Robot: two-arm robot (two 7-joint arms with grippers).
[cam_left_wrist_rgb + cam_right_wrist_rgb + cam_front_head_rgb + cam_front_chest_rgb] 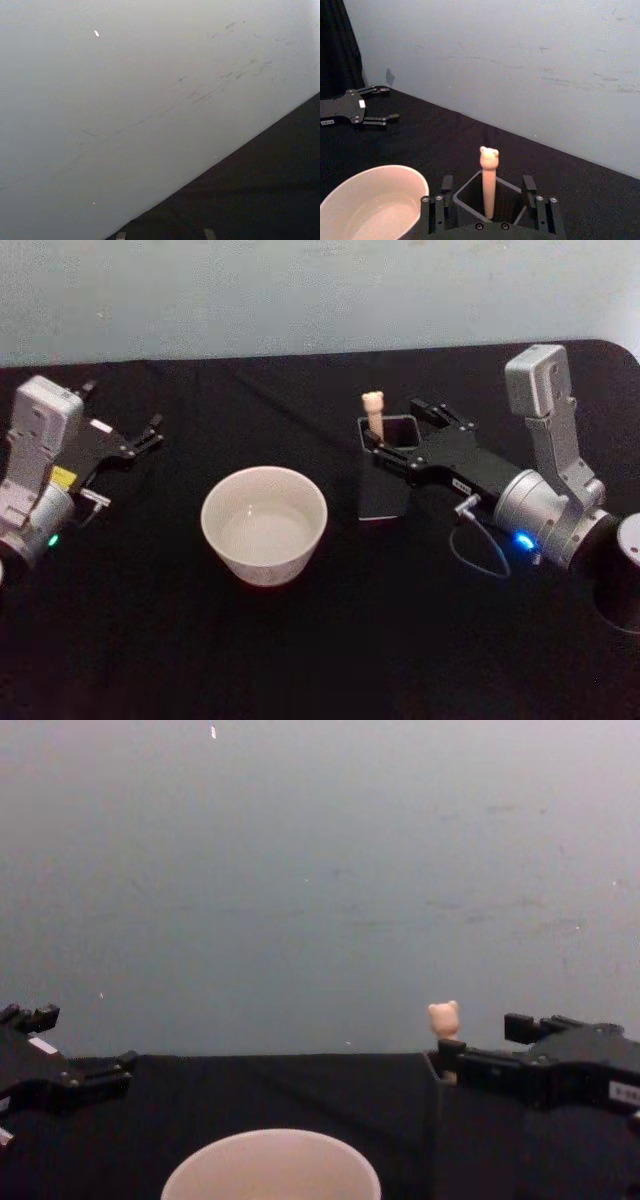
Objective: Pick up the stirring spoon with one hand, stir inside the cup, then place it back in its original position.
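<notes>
Fingers of my right gripper (385, 437) are spread apart on either side of the dark grey square holder (392, 472), with nothing clasped between them. Inside that holder the stirring spoon (374, 413) stands upright, its little bear-head knob poking above the rim. In my right wrist view the spoon (489, 180) rises between my two fingers (446, 184), and I cannot tell whether either one touches it. To the left of the holder, near it on the black table (300, 640), sits the cup (264, 523), mouth up. My left gripper (135, 445) rests well apart at the table's left side, its fingers parted and bare.
</notes>
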